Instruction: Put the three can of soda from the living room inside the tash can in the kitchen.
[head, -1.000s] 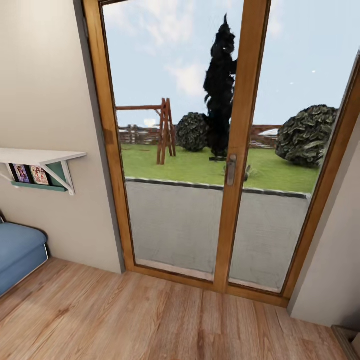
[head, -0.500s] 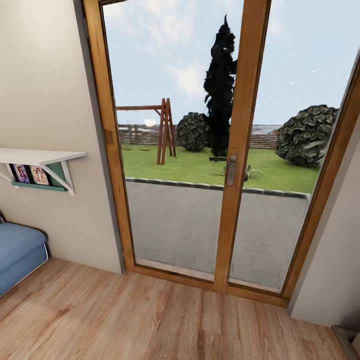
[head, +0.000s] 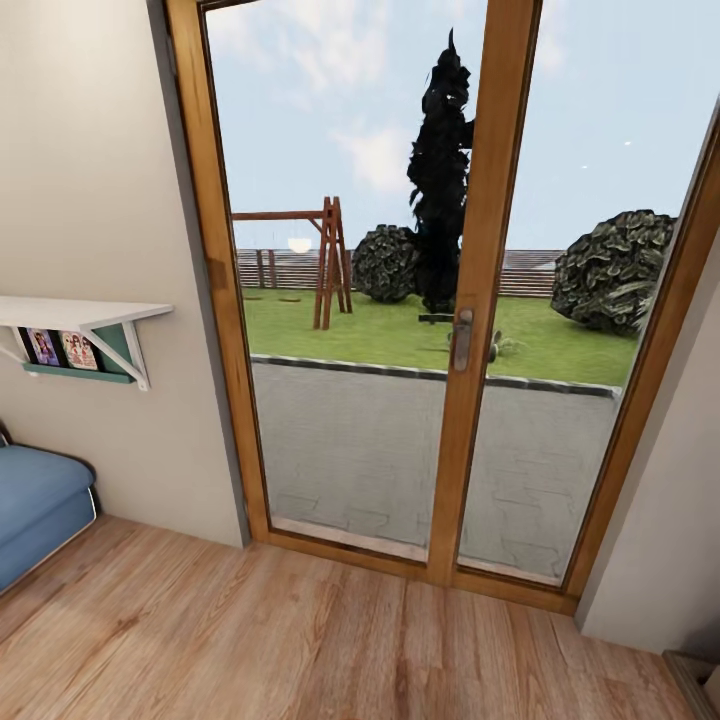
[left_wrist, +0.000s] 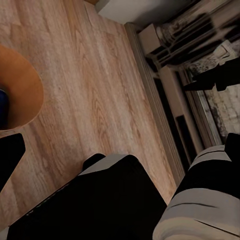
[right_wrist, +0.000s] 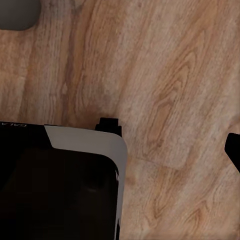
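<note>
Facing a glazed wooden door (head: 470, 330) square on, the head camera looks out over paving, grass and a swing frame, and that's no place for soda cans or a trash can. No soda can is surely picked out from here, so which way the cans lie from either arm, and which arm is nearer, can't be settled.

Indoors, a white wall shelf (head: 80, 318) with small pictures under it sits on the left wall, and below it the corner of a blue sofa (head: 35, 500) pokes in. So this looks like the living room end of the job, in my reading. A grey wall (head: 660, 520) closes in hard on the right, leaving the wooden floor (head: 330, 640) as a fairly narrow pocket in front of the door.

Down at the left wrist, the camera points at the floorboards with the robot's own dark body below, and the edge of a round, open orange-brown bin (left_wrist: 17, 90) with a sliver of something blue in it. A can? Too little shows to call it. Dark furniture runs along the far side there.

The right wrist looks down on bare planks and a grey corner of something. Dark tips at the picture edges may be fingers, but I can't tell whether either gripper is open or closed.

Room to move lies behind and to the left, towards the sofa.
</note>
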